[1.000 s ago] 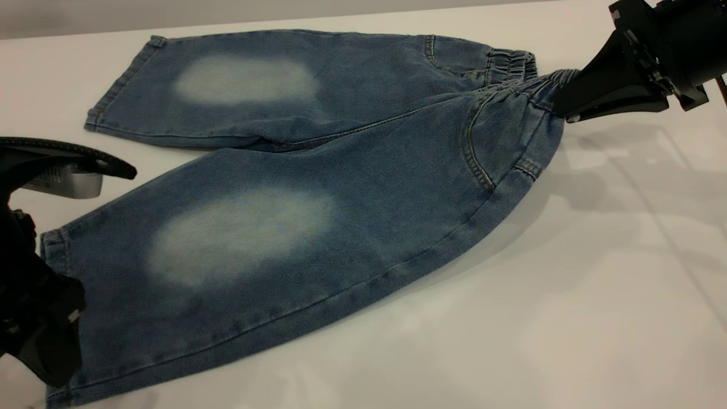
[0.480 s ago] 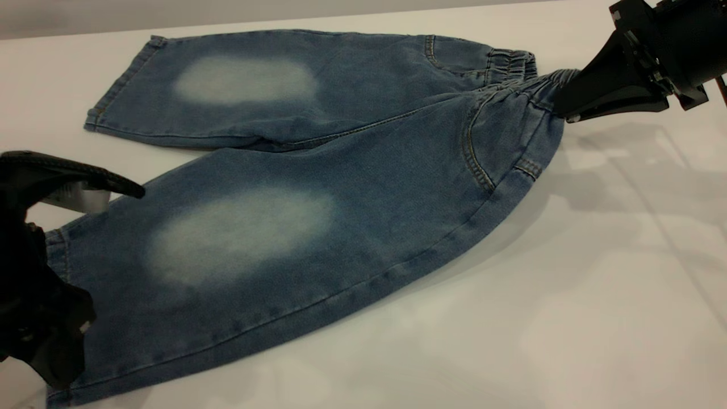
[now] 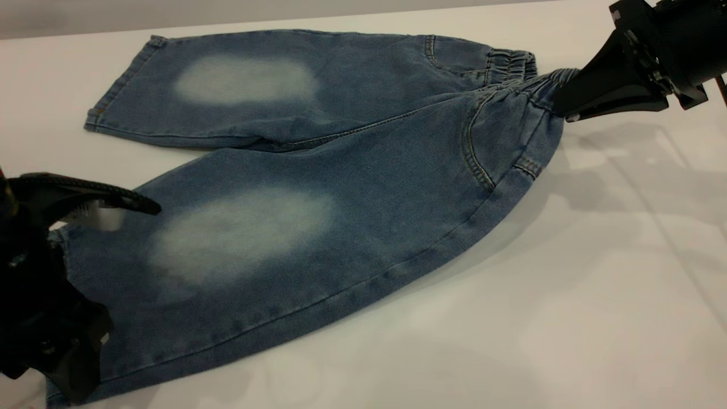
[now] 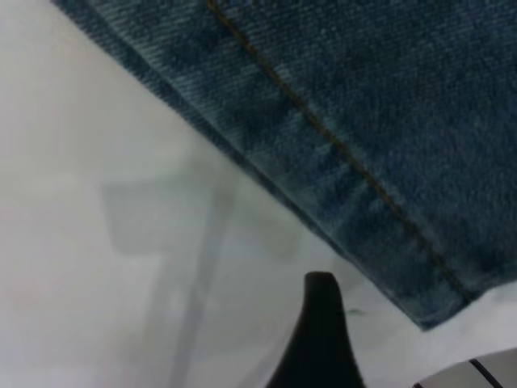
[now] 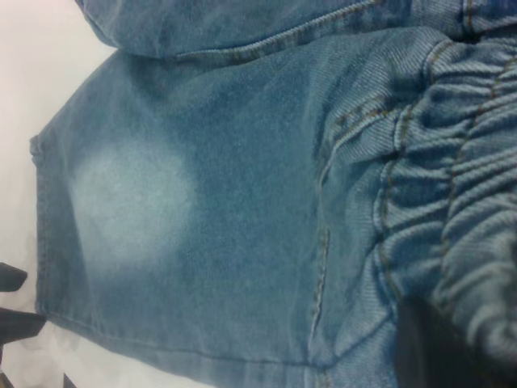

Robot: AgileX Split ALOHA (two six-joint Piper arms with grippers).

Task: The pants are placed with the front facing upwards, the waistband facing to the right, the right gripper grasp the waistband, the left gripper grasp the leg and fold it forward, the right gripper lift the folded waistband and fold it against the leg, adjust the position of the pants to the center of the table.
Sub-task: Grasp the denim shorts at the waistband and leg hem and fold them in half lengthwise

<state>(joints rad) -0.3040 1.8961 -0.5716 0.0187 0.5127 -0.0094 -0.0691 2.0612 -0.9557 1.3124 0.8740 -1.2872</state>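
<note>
two hands are set at opposite ends of the pants [image 3: 318,187], whose long axis runs across the desk [image 3: 568,318]. the waistband [image 3: 539,85] is clamped by the right hand [image 3: 559,105] near the far right corner; the near leg [image 3: 227,255] hem is straddled by the wide-open left hand [image 3: 96,255] at the left edge.

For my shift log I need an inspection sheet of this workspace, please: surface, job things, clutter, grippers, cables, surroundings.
Surface: white table, bare around the pants.
Job's things: pants front up, legs spread, waistband toward the right arm.
Clutter: nothing seen.
Grippers: right gripper shut on the waistband, bunching it; left gripper open at the near leg hem, one finger above the denim.
Cables: nothing seen.
Surroundings: grey strip beyond the table's far edge.
</note>
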